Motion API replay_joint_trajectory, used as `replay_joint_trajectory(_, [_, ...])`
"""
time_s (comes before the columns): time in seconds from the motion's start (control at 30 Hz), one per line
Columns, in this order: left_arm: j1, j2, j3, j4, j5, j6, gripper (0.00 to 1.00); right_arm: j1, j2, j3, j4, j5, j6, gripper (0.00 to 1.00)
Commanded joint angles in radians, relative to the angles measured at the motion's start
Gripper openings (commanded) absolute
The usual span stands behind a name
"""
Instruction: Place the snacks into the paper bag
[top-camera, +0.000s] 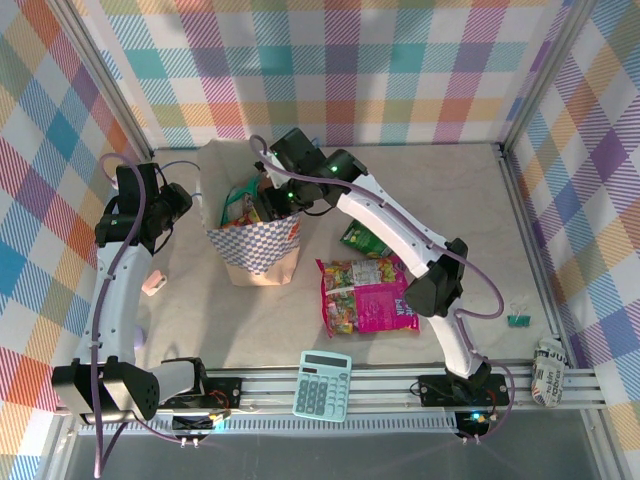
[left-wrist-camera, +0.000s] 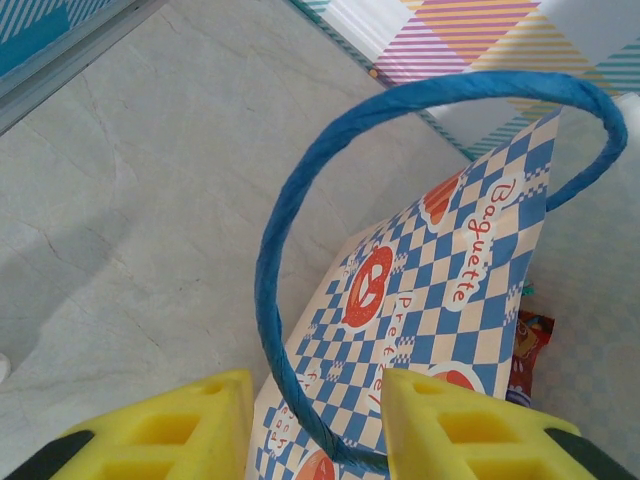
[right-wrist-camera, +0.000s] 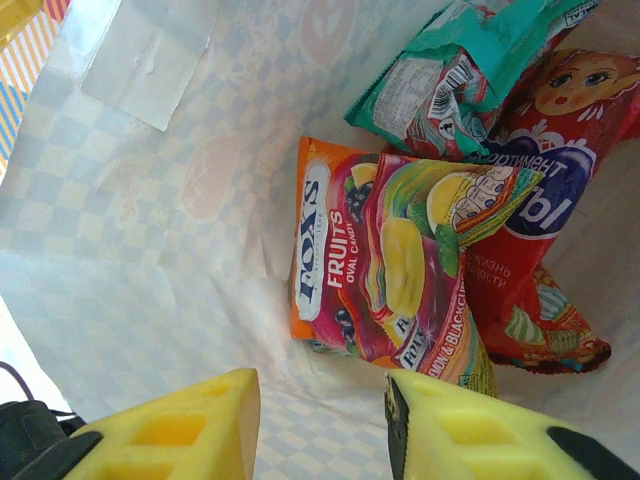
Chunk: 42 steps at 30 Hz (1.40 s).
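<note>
While the right pincer (right-wrist-camera: 320, 425) hangs inside the paper bag (top-camera: 262, 250): jaws apart, nothing between them.
Left pincer (left-wrist-camera: 315, 425): jaws apart; the bag's blue handle (left-wrist-camera: 268, 270) loops through the gap, not pinched. It sits at the bag's left side.
In bag: teal packet (right-wrist-camera: 430, 90), red packet (right-wrist-camera: 560, 200) and orange-and-purple packet (right-wrist-camera: 340, 270), lying on the bottom. At least three; overlap may hide more.
On table (top-camera: 200, 320): magenta packet (top-camera: 375, 300) and green packet (top-camera: 362, 240). Two counted.
Key relation: both loose packets lie right of the bag, on the right arm's side, near its forearm. The left arm is well apart from them, with the bag between.
Magenta long axis: roughly left-right across the table, lying flat.
Green packet: partly under the right arm; axis can't be told.
Next move, my read: right pincer lifts clear of the bag, then swings right to the green or magenta packet.
Not a snack: one calculator (top-camera: 322, 385) at the near edge.
</note>
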Motion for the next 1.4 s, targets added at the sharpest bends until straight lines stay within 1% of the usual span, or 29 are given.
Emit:
replay_joint_trajectory(0.0, [0.017, -0.016, -0.003, -0.005, 0.017, 0.025, 0.39, 0.007, -0.06, 0.027, -0.009, 0.01, 0.005, 0.39])
replay_joint_trajectory(0.33, [0.017, -0.017, 0.001, -0.007, 0.029, 0.024, 0.4, 0.007, -0.113, -0.008, 0.039, 0.012, -0.008, 0.38])
replay_joint_trajectory(0.63, [0.016, -0.026, 0.009, -0.014, 0.036, 0.022, 0.39, 0.008, -0.195, -0.074, 0.082, 0.023, -0.022, 0.4])
replay_joint_trajectory(0.83, [0.014, -0.027, 0.013, -0.016, 0.043, 0.015, 0.39, 0.007, -0.297, -0.205, 0.147, 0.083, -0.043, 0.44])
replay_joint_trajectory(1.0, [0.008, -0.03, 0.015, -0.019, 0.042, 0.008, 0.39, 0.006, -0.354, -0.278, 0.159, 0.149, -0.054, 0.47])
replay_joint_trajectory(1.1, [0.002, -0.031, 0.015, -0.023, 0.034, 0.008, 0.39, 0.002, -0.407, -0.362, 0.192, 0.178, -0.051, 0.5])
replay_joint_trajectory(1.3, [-0.016, -0.03, 0.028, -0.046, -0.002, 0.015, 0.39, -0.051, -0.52, -0.531, 0.242, 0.193, -0.013, 0.54])
replay_joint_trajectory(1.37, [-0.022, -0.032, 0.031, -0.052, -0.013, 0.016, 0.39, -0.088, -0.564, -0.597, 0.256, 0.188, 0.006, 0.56])
